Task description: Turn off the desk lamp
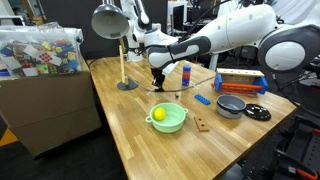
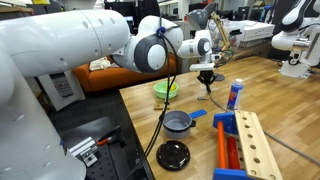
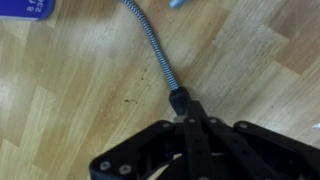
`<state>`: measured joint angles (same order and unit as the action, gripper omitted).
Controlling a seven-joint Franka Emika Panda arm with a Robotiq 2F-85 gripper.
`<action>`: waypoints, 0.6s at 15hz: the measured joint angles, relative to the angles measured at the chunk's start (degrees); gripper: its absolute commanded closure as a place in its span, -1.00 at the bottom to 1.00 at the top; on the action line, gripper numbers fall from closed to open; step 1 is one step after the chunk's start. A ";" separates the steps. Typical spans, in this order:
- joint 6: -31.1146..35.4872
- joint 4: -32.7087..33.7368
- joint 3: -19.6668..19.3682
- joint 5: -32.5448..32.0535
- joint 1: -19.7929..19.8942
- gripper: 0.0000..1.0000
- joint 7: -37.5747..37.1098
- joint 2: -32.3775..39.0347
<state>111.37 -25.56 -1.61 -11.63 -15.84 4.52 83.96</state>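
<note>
Desk lamp (image 1: 110, 20) — dome head, thin wooden stem — gripper (image 3: 187, 118) closed beside braided cable (image 3: 155, 45)

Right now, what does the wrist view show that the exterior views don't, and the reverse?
Wrist only: the braided pattern of a cable lying on the wood, its dark end right at the tips of the claw, which looks shut. Exterior only: the desk lamp standing on the table, and a green bowl holding a yellow ball. Shared: the claw low over the wooden table.
</note>
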 measured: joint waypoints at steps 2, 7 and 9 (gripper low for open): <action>-0.04 -0.04 0.20 0.23 -1.18 1.00 -0.11 0.22; 0.08 1.55 0.05 0.21 -3.25 1.00 -1.02 0.22; 0.14 3.03 -0.09 0.21 -3.28 1.00 -1.03 0.16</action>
<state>111.51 -22.54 -1.70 -11.42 -19.12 3.50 84.11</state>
